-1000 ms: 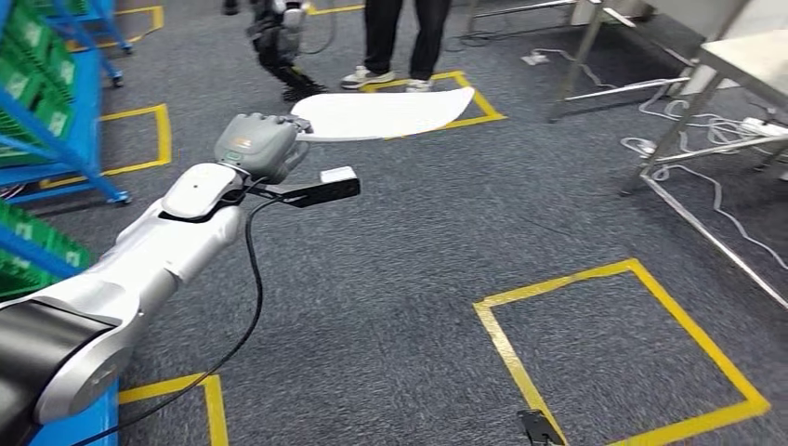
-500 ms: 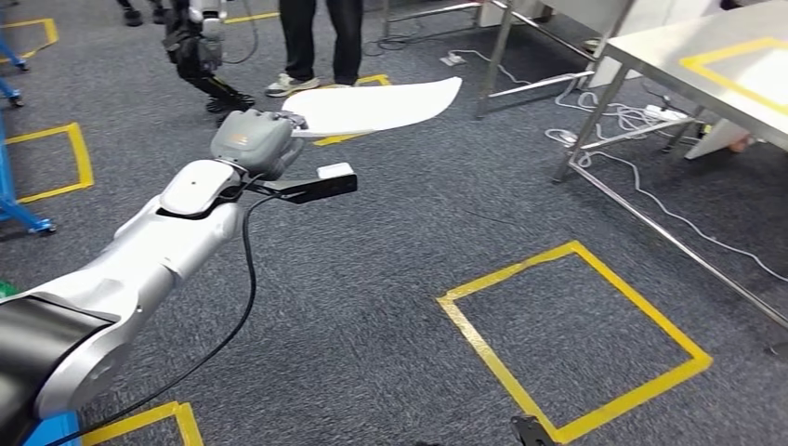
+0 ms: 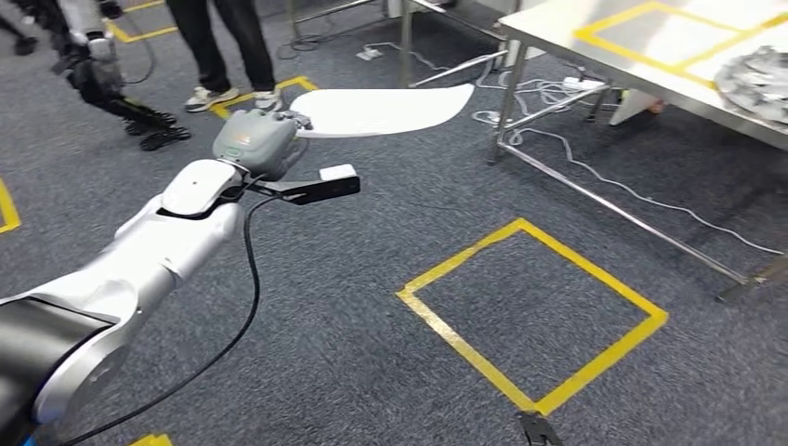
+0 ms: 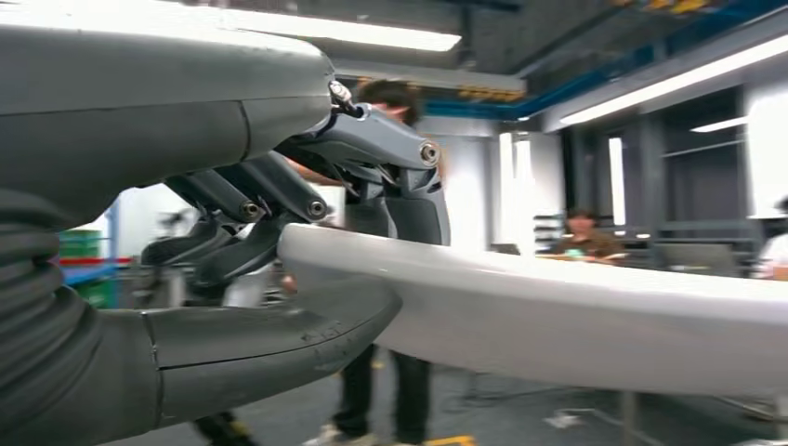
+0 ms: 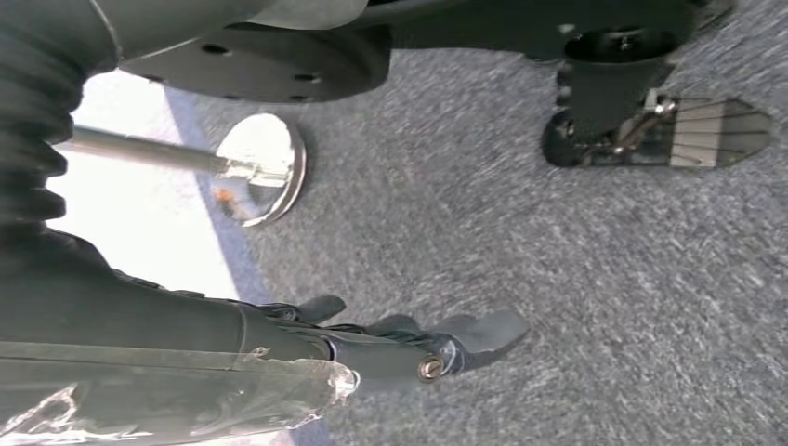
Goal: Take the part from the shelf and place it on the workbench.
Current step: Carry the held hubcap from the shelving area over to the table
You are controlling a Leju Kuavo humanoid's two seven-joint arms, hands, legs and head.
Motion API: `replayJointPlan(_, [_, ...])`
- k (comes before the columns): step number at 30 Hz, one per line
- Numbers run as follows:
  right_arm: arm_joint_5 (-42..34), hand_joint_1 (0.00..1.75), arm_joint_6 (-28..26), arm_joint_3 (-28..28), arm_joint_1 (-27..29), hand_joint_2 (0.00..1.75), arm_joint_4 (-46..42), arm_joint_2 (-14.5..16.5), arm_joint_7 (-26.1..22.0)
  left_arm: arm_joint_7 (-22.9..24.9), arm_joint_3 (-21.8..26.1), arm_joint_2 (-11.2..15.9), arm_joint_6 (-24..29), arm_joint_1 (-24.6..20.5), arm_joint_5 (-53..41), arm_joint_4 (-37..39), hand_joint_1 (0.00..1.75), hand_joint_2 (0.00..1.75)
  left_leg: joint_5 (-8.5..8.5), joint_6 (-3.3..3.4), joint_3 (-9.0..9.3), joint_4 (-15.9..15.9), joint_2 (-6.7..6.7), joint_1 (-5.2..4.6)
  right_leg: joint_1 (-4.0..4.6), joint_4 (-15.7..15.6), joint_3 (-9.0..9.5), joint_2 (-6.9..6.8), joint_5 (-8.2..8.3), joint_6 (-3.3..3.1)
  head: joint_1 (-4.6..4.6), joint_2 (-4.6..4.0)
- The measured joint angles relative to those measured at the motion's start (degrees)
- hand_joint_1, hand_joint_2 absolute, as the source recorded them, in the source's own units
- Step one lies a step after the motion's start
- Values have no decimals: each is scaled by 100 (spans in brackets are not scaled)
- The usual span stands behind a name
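White and flat, the part (image 3: 381, 110) jutted rightward from the left hand (image 3: 256, 141), pinched at one edge, short of the desk (image 3: 558, 42) far right. Such a grip risked slipping. The right hand (image 5: 409, 344) hung unclenched, holding nothing.

No text, label, number or sign is readable on anything.
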Motion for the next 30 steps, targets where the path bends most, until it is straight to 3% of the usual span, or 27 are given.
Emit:
replayJointPlan(2, [0,0,1,0,-8,175,0,3,-3,0,-9,10,-16,25,3,13,175,175,-90,-9,-279,460,-51,1,-4,2,-1,163,1,-9,-6,0])
replayJointPlan(3, [-1,0,1,0,-5,175,0,4,-4,0,-13,13,-24,31,5,17,175,175,16,-7,-284,419,-58,4,-9,4,-1,253,6,-4,-5,0])
replayJointPlan(4, [-1,0,1,0,-2,175,0,4,-4,0,-16,13,-29,28,7,19,175,175,197,-3,-190,198,-80,9,-17,8,0,343,11,5,-6,0])
replayJointPlan(6, [-1,0,1,0,-9,175,0,3,-4,0,-18,15,-32,-2,10,19,175,175,548,1,152,-488,-310,44,-32,33,-20,510,19,51,-7,0])
replayJointPlan(8, [-1,0,1,0,-20,175,0,2,-5,0,-20,8,-34,-32,11,20,175,175,642,32,366,-905,-519,68,-44,53,-68,644,33,119,-6,0])
replayJointPlan(10, [-3,0,1,0,0,175,0,2,-5,0,-25,-25,-37,-44,11,20,175,175,623,103,394,-970,-462,56,-70,32,-106,760,62,193,-10,0])
replayJointPlan(11, [-4,0,0,0,22,175,0,1,-5,1,-26,-50,-38,-47,10,20,175,175,633,140,401,-983,-397,53,-73,38,-129,742,58,224,-13,0])
replayJointPlan(12, [-6,0,-2,0,38,175,0,1,-4,1,-27,-69,-38,-51,10,19,175,175,645,174,410,-996,-337,55,-63,112,-179,624,8,250,13,0])
replayJointPlan(13, [-8,0,-3,0,42,175,1,1,-3,1,-27,-83,-38,-56,11,19,175,175,654,210,419,-1010,-267,55,-50,298,-278,444,-100,272,38,0])
replayJointPlan(15, [-10,0,-4,0,28,175,1,2,-2,2,-27,-85,-39,-58,16,20,175,175,649,253,429,-1016,-129,26,-40,982,-612,55,-439,307,85,0])
replayJointPlan(17, [-13,0,-3,0,24,175,2,3,-2,3,-27,-78,-40,-49,24,21,175,175,634,271,434,-1015,31,4,-57,1555,-886,-72,-632,327,84,0])
replayJointPlan(18, [-14,0,-3,-1,29,175,2,4,-2,3,-28,-79,-40,-44,26,21,175,175,624,271,439,-1014,107,0,-61,1572,-886,-91,-591,331,85,0])
replayJointPlan(20, [-14,0,-3,-2,33,175,2,4,-2,4,-32,-84,-40,-41,30,21,175,175,591,247,471,-1012,248,-4,-59,1008,-561,-195,-285,321,86,0])
replayJointPlan(21, [-14,0,-3,-2,29,175,2,6,-2,4,-33,-84,-39,-44,32,21,175,175,568,223,490,-1008,308,-19,-29,633,-336,-333,-159,316,88,0])
replayJointPlan(23, [-13,0,-4,-2,20,175,2,9,-3,8,-37,-74,-39,-48,37,21,175,175,527,168,522,-999,419,-57,15,162,-66,-506,-40,247,79,0])
replayJointPlan(24, [-13,0,-5,-2,19,175,2,11,-3,10,-42,-72,-40,-49,38,21,175,175,517,144,532,-1002,479,-73,38,111,-47,-501,-53,207,72,0])
replayJointPlan(26, [-13,0,-6,-3,29,175,1,10,-3,15,-55,-79,-40,-50,39,20,175,175,485,91,559,-1006,560,-62,30,87,-58,-342,-35,116,66,0])
replayJointPlan(28, [-13,0,-7,-4,31,175,0,10,-3,18,-69,-77,-39,-51,44,18,175,175,342,40,478,-811,360,-31,3,55,-39,-205,-20,48,52,0])
replayJointPlan(30, [-11,0,-6,-3,13,175,0,12,-4,20,-85,-58,-38,-37,49,19,175,175,46,17,154,-188,56,-16,-23,41,-31,-68,-15,3,26,0])
